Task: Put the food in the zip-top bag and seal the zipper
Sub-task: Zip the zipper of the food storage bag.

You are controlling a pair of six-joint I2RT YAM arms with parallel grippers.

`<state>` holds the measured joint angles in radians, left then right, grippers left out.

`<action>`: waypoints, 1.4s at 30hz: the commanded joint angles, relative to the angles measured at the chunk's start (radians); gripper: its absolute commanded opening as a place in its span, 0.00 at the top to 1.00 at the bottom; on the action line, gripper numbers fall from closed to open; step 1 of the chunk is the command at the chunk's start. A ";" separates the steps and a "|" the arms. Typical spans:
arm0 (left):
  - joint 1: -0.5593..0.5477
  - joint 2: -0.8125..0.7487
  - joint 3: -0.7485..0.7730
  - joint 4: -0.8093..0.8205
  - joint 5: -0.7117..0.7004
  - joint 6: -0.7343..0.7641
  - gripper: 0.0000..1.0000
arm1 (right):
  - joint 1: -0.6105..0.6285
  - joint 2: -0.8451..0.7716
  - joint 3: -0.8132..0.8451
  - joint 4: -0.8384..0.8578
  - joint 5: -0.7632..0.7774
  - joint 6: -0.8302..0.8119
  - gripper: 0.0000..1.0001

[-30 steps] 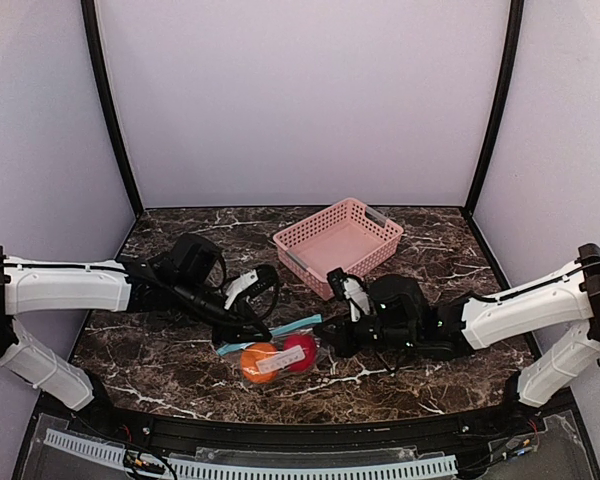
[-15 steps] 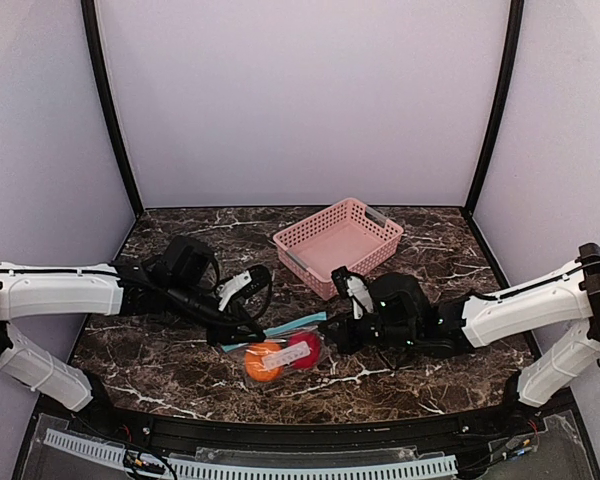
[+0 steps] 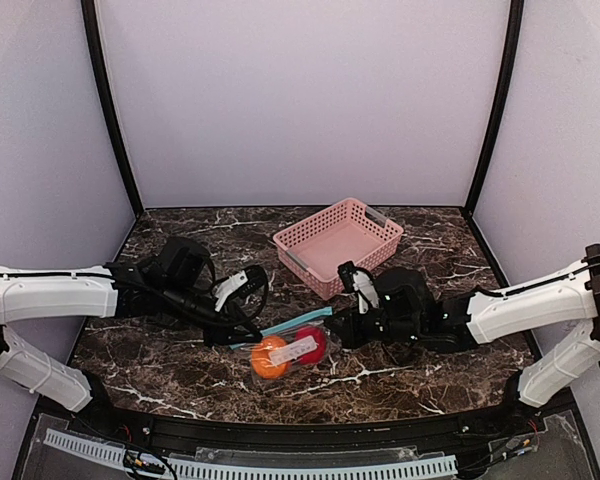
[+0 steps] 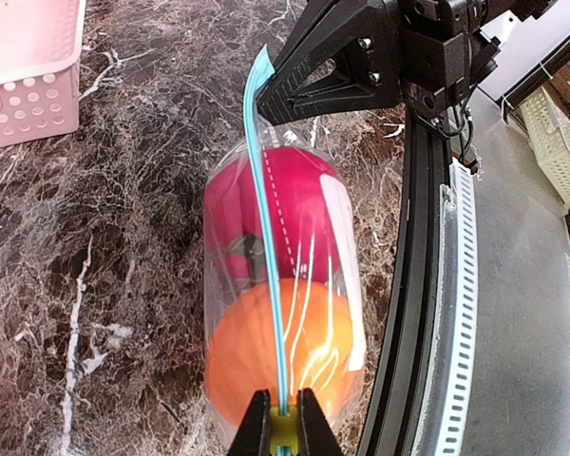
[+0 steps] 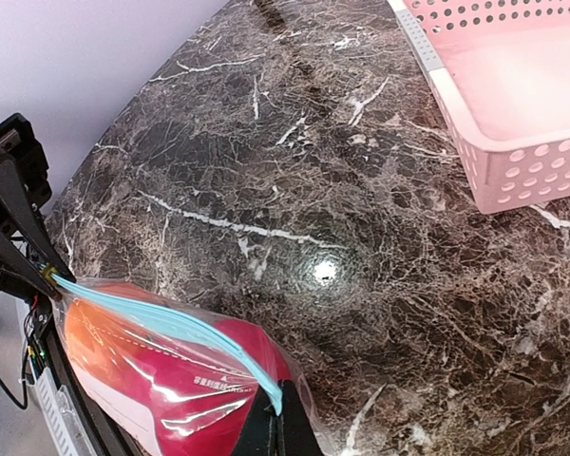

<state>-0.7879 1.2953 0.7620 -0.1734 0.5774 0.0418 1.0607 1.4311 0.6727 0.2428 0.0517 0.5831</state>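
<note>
While both foods sit inside the zip-top bag (image 3: 292, 352) at the front middle of the table (image 3: 430, 260), each arm pinches one end of the zipper (image 4: 266, 237). The left gripper (image 4: 285, 429) is clamped tight on the strip's left end, above the orange food (image 4: 266, 356). The right gripper (image 5: 279, 429) is closed on the opposite end, beside the red food (image 4: 275, 204). The two foods touch each other, and the white label (image 4: 347, 275) shows on the bag's wall facing the table's front edge.

Compared with a second ago, the bag lies further right and slightly closer to the pink basket (image 4: 38, 104); half a second ago it was partway there. The right gripper has drawn back to the right and the left wrist has pulled a little left. The teal strip now runs straighter between the two grippers, along the top of the bulging bag. The basket has not moved. Whether the strip is pressed shut along its whole length I cannot tell.
</note>
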 commanded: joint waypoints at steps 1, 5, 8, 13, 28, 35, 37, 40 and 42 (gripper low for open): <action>0.008 -0.032 -0.030 -0.099 -0.003 -0.003 0.99 | -0.039 -0.018 -0.011 -0.064 0.105 0.014 1.00; 0.007 -0.036 -0.031 -0.100 -0.006 -0.002 0.99 | -0.041 -0.023 -0.016 -0.065 0.108 0.018 1.00; 0.008 -0.037 -0.032 -0.100 -0.006 -0.002 0.99 | -0.043 -0.024 -0.019 -0.065 0.106 0.020 1.00; 0.007 -0.038 -0.033 -0.104 -0.005 -0.002 0.99 | -0.049 -0.028 -0.026 -0.072 0.118 0.033 1.00; 0.007 -0.052 -0.039 -0.112 -0.019 -0.007 0.99 | -0.070 -0.054 -0.036 -0.107 0.152 0.059 1.00; 0.008 -0.054 -0.041 -0.112 -0.021 -0.007 0.99 | -0.076 -0.079 -0.052 -0.117 0.162 0.064 1.00; 0.008 -0.054 -0.040 -0.113 -0.021 -0.006 0.99 | -0.077 -0.086 -0.055 -0.119 0.164 0.065 1.00; 0.008 -0.054 -0.040 -0.115 -0.021 -0.007 0.99 | -0.077 -0.089 -0.057 -0.122 0.163 0.065 1.00; 0.008 -0.053 -0.040 -0.114 -0.022 -0.007 0.99 | -0.077 -0.088 -0.057 -0.122 0.162 0.064 1.00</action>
<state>-0.7879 1.2743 0.7490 -0.1818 0.5575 0.0402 1.0245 1.3575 0.6418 0.1764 0.1059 0.6380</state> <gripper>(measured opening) 0.062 0.004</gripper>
